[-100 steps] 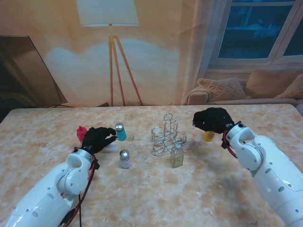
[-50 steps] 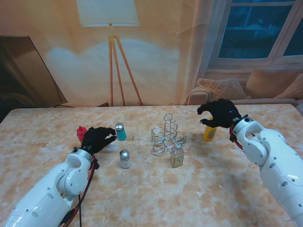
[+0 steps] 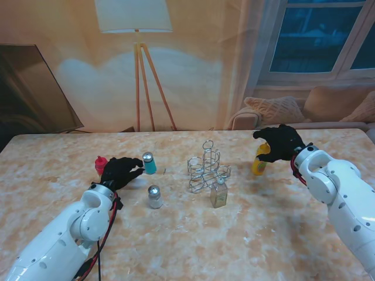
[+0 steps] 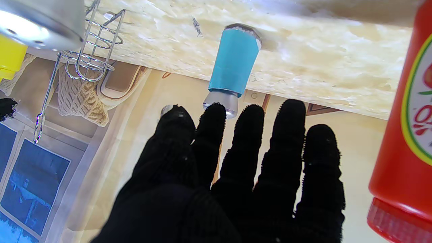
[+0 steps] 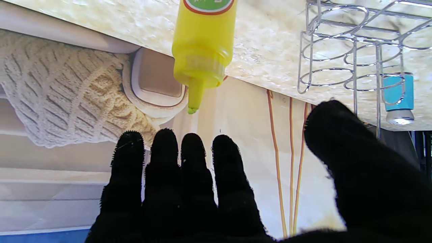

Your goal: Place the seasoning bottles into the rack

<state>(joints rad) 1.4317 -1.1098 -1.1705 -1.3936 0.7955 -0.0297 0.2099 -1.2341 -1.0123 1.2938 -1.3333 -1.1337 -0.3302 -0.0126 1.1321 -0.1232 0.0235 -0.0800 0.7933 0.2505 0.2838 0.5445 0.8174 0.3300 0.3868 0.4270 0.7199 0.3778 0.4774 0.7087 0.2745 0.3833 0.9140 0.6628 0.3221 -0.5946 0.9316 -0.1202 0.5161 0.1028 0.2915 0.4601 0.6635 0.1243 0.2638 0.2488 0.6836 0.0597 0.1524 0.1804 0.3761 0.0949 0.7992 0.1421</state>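
The wire rack (image 3: 207, 167) stands mid-table with its rings bare; it also shows as rack (image 5: 351, 57). A yellow squeeze bottle (image 3: 258, 164) (image 5: 202, 44) stands to its right, and my right hand (image 3: 280, 142) (image 5: 209, 189) hovers open just over its top, thumb spread, not holding it. A square glass bottle (image 3: 219, 194) stands in front of the rack. On the left stand a teal shaker (image 3: 149, 163) (image 4: 233, 67), a silver shaker (image 3: 154, 196) and a red bottle (image 3: 101, 164) (image 4: 410, 135). My left hand (image 3: 120, 171) (image 4: 236, 168) rests open between the red bottle and the teal shaker, holding nothing.
The marble-patterned table (image 3: 193, 246) spreads wide around the bottles. A printed backdrop with a floor lamp (image 3: 137, 70) stands behind the far table edge. Both white forearms rise from the near corners.
My right hand has shifted a little to the right at the top of the yellow bottle, uncovering more of it. The left hand and all bottles have stayed put.
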